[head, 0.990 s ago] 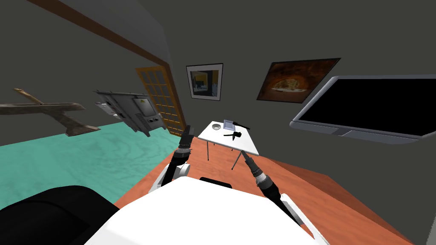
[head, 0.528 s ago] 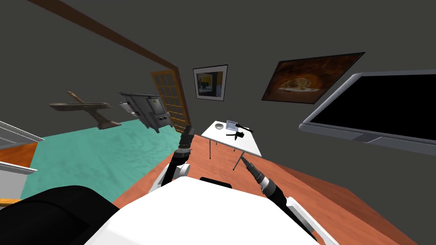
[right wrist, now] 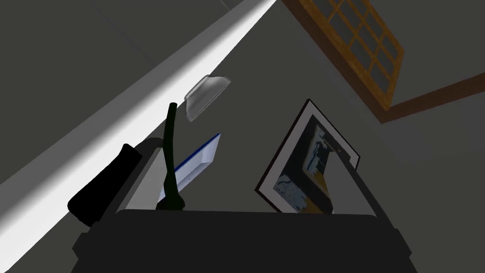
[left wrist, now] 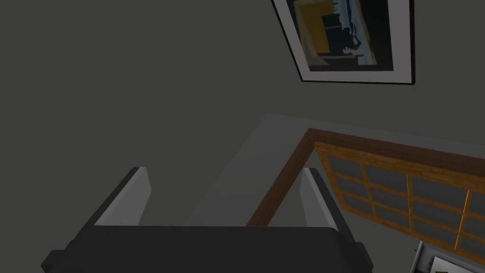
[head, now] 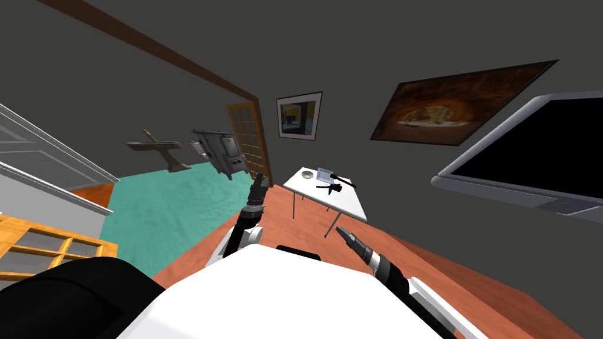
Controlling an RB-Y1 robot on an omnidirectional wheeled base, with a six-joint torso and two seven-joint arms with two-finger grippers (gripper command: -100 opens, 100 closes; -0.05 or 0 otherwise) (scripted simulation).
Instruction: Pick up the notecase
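Observation:
A small white table (head: 347,205) stands ahead against the dark wall. On it lie a pale bowl (head: 307,174), a blue-edged flat thing (head: 324,174) and two black things (head: 333,188); which is the notecase I cannot tell. Seen along my right gripper (right wrist: 242,156), the table edge (right wrist: 94,142) carries a black oblong thing (right wrist: 102,189), a thin dark stalk (right wrist: 169,151), the blue-edged thing (right wrist: 196,161) and the bowl (right wrist: 206,95). My right gripper (head: 339,230) hangs open short of the table's near end. The left gripper (head: 258,180) is raised left of the table, open and empty (left wrist: 222,173).
A wooden glazed door (head: 247,138) is left of the table, beside a grey device (head: 219,150). A large dark screen (head: 530,159) juts in at right. The floor turns from red-brown (head: 447,276) to teal (head: 171,206). Another wooden glazed door stands at the near left.
I have turned: the whole head view has swung, bringing a white frame and a wooden glazed door in at the left. My right gripper sits a little lower and farther right.

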